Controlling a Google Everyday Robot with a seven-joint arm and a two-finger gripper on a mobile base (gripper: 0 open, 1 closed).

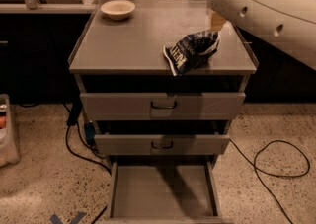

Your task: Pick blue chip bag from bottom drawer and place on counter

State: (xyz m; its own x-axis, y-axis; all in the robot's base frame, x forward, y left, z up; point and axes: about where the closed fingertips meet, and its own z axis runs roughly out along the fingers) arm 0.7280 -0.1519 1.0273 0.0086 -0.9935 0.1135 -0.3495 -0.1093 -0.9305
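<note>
The blue chip bag (pixel 191 50) lies crumpled on the counter (pixel 133 35) near its front right edge, with its white-lettered end slightly over the rim. My white arm (pixel 261 8) crosses the top right. My gripper (pixel 217 20) is mostly hidden behind the arm, just above and behind the bag and apart from it. The bottom drawer (pixel 163 191) is pulled open and shows only a bare grey tray.
A pale bowl (pixel 117 9) sits at the counter's back left. The two upper drawers (pixel 163 105) with dark handles are partly pulled out. Black cables (pixel 276 164) lie on the floor on the right and left. A white bin (pixel 7 134) stands at far left.
</note>
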